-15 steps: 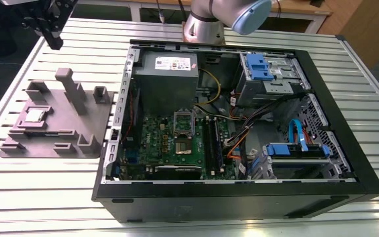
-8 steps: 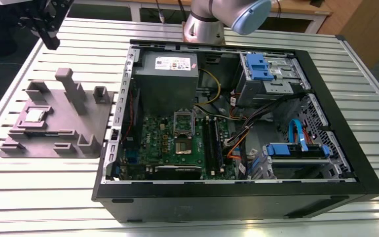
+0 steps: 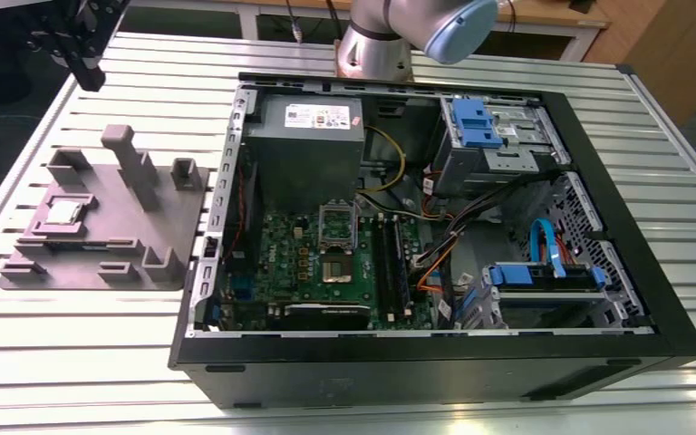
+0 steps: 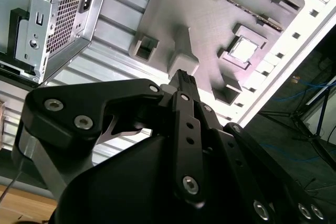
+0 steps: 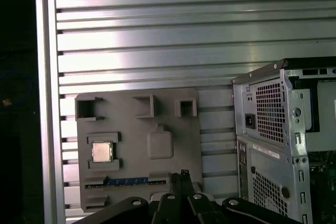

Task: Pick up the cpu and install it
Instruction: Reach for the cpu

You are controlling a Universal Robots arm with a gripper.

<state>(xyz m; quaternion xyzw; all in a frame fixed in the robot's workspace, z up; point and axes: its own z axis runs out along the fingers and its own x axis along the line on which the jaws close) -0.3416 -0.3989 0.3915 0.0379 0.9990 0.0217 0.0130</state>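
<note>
The cpu [image 3: 65, 213] [image 4: 245, 50] [image 5: 102, 151] is a small square chip with a shiny silver top. It lies flat in a recess of the grey holder block [image 3: 119, 237] [image 4: 210, 19] [image 5: 184, 145] on the exterior view's left. My gripper [image 3: 82, 72] [image 4: 182, 77] [image 5: 179, 174] hangs high above the table beyond the block, well clear of the chip. Its thin black fingers are shut together with nothing between them. On the green motherboard inside the open computer case, the silver socket frame [image 3: 338, 237] stands hinged open.
The open black computer case [image 3: 638, 272] [image 5: 273, 129] lies on its side on the slatted aluminium table [image 3: 106, 362]. A grey power-supply box [image 3: 305, 118] and blue drive bays [image 3: 481, 122] sit inside. Upright posts [image 3: 124, 149] rise from the holder block.
</note>
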